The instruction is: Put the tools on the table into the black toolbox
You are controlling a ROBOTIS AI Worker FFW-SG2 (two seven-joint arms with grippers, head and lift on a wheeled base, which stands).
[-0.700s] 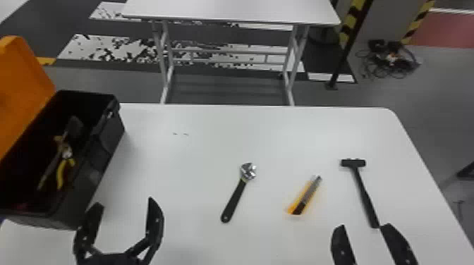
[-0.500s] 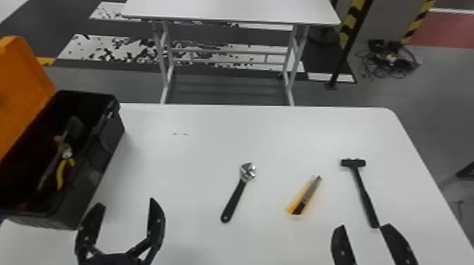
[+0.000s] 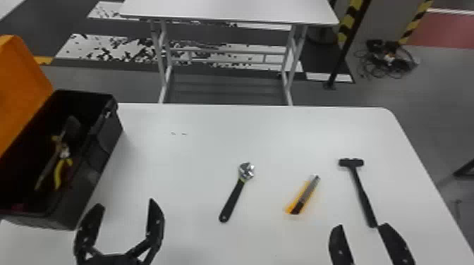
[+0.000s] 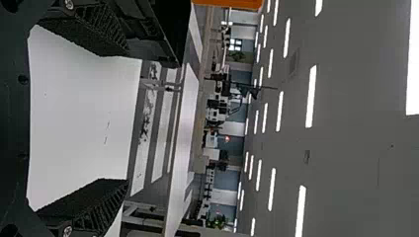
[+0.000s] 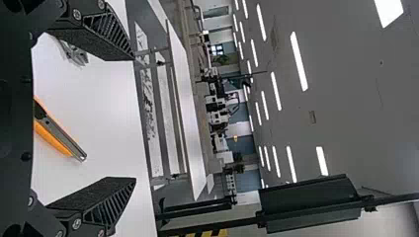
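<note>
At the tabletop's [image 3: 183, 158] left end stands the black toolbox [image 3: 109, 141], orange lid [image 3: 21, 84] up, pliers [image 3: 58, 172] inside, with the left gripper [image 3: 126, 203] near it, jaws wide. The wrench [image 3: 232, 199] and utility knife [image 3: 303, 197] slant rightward toward the far edge, head and blade end foremost. Nearer the right edge, the hammer [image 3: 361, 197] points its head at the far edge, handle end by the right gripper's [image 3: 362, 226] wide-parted jaws.
</note>
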